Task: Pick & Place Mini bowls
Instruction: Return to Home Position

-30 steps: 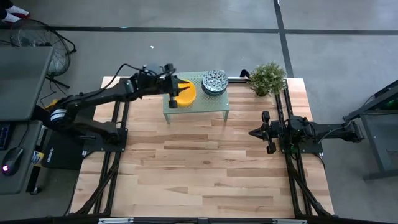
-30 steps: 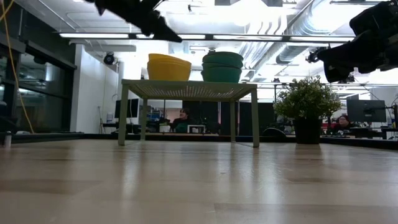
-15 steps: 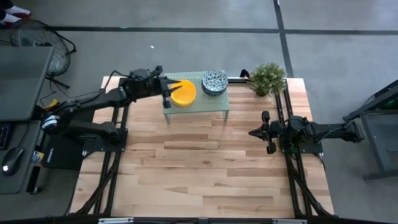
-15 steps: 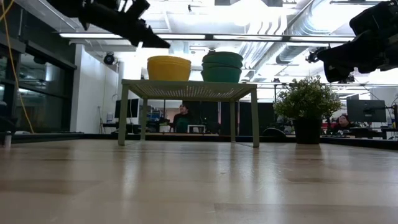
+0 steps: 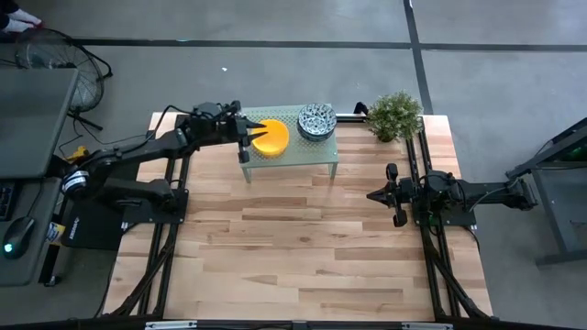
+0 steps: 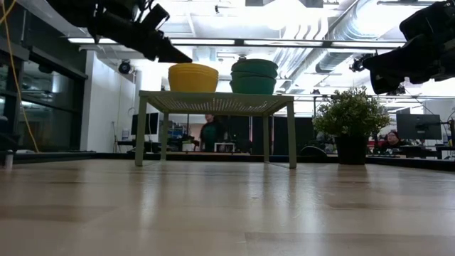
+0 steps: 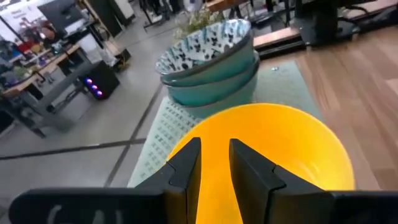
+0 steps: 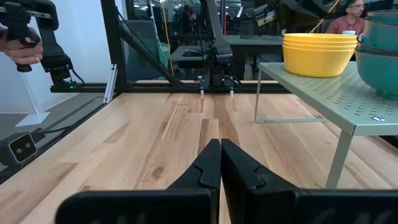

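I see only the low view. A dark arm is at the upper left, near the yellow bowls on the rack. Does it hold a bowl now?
Observer: No. In the left wrist view the fingers of the left gripper stand slightly apart, with nothing between them.
Operator: What hangs at my upper right?
Observer: The right gripper. From above, it waits over the right side of the table, apart from the rack.
Operator: The green bowls, are they plain inside?
Observer: No, the top one has a blue-grey and white pattern inside.

Pale green perforated rack stands on the wooden table; potted plant just beside it.
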Available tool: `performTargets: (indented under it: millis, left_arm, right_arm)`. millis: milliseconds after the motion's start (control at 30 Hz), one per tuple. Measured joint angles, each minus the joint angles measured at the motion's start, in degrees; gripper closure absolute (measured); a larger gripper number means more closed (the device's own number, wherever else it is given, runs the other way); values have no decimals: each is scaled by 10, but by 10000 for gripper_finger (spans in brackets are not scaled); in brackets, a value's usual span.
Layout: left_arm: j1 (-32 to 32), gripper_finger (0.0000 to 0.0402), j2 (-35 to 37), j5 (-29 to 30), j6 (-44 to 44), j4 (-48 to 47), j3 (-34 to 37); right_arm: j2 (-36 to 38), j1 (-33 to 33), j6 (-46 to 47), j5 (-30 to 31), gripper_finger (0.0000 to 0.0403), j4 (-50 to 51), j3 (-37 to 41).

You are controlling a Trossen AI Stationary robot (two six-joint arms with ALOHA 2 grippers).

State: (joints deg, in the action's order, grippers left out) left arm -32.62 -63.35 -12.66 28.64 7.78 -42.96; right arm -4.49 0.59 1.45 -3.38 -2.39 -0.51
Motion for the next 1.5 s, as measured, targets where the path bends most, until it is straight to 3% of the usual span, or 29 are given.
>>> performTargets:
  millis: [767, 933, 1167, 1500]
  left_arm:
    - [0, 323, 23, -29, 11, -25, 15]
    - [7, 323, 81, -40, -4, 27, 37]
    - [91, 323, 143, 23, -4, 31, 50]
    - [244, 323, 151, 146, -5, 27, 69]
  right_arm:
    - [0, 0, 0, 0, 402, 0, 0]
    - [0, 0, 0, 0, 402, 0, 0]
    - [0, 0, 0, 0, 402, 0, 0]
    - [0, 0, 0, 0, 402, 0, 0]
